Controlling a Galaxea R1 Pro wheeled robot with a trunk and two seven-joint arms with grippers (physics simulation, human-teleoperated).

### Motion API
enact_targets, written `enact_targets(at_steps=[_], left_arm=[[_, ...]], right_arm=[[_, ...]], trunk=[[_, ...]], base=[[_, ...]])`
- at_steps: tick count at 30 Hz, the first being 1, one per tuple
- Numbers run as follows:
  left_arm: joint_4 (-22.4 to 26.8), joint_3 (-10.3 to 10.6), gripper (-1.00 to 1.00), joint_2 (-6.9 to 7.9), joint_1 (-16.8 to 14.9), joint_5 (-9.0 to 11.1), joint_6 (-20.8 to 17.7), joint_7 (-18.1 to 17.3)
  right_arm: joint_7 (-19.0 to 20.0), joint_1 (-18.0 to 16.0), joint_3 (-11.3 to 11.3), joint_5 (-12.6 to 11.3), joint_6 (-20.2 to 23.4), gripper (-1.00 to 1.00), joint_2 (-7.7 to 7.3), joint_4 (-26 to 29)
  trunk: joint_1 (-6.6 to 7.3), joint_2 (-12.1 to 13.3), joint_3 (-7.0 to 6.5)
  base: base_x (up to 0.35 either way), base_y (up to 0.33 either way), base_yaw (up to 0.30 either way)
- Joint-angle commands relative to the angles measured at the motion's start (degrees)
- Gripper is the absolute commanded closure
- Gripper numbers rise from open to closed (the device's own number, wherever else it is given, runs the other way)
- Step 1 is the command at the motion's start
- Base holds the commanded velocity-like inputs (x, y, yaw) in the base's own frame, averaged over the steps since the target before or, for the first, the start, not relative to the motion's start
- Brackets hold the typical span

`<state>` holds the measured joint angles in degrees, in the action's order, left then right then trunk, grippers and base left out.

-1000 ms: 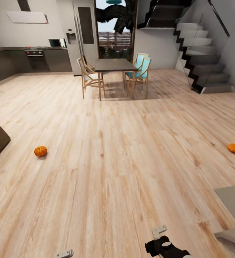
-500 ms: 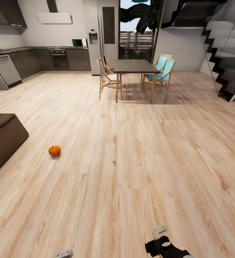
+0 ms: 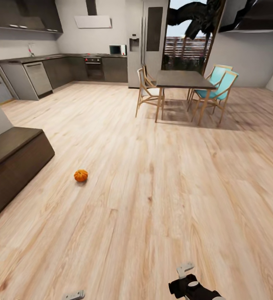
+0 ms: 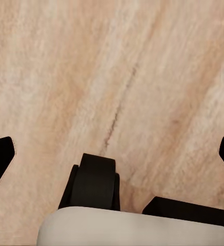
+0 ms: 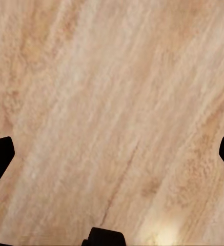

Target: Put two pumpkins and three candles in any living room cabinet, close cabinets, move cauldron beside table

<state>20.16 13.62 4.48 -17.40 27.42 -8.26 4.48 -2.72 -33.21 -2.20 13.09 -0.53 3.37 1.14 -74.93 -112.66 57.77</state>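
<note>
Pale wood-plank flooring [image 3: 153,200] stretches out ahead of me, and on it sits one small ribbed orange pumpkin [image 3: 81,175], alone on the boards to my left. Just beyond it on that side is a long, low dark-brown wooden cabinet [image 3: 11,166] with a flat top, front shut, the pumpkin near its corner but not touching. Farther back, a dark rectangular dining table [image 3: 181,79] stands with a light wooden chair [image 3: 149,92] and two teal-seated chairs [image 3: 219,85], and a grey kitchen counter [image 3: 48,66] runs along the far wall. My left gripper [image 4: 112,154] hangs over bare floor, fingertips spread wide, nothing between them. My right gripper [image 5: 112,154] is likewise spread and empty above the planks.
</note>
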Motion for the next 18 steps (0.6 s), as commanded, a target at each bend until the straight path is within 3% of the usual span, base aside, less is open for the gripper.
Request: enact_targets(at_steps=[1, 18], left_arm=[[-0.01, 0.00, -1.00, 0.00, 0.00, 0.00, 0.00, 0.00], [0.04, 0.09, -1.00, -0.09, 0.00, 0.00, 0.00, 0.01]], right_arm=[[0.00, 0.00, 0.00, 0.00, 0.00, -1.00, 0.00, 0.00], [0.00, 0.01, 0.00, -0.01, 0.03, -1.00, -0.01, -0.09]], trunk=[[0.00, 0.00, 0.00], [0.00, 0.00, 0.00]], base=[[0.206, 0.034, 0.290], [0.032, 0.004, 0.290]])
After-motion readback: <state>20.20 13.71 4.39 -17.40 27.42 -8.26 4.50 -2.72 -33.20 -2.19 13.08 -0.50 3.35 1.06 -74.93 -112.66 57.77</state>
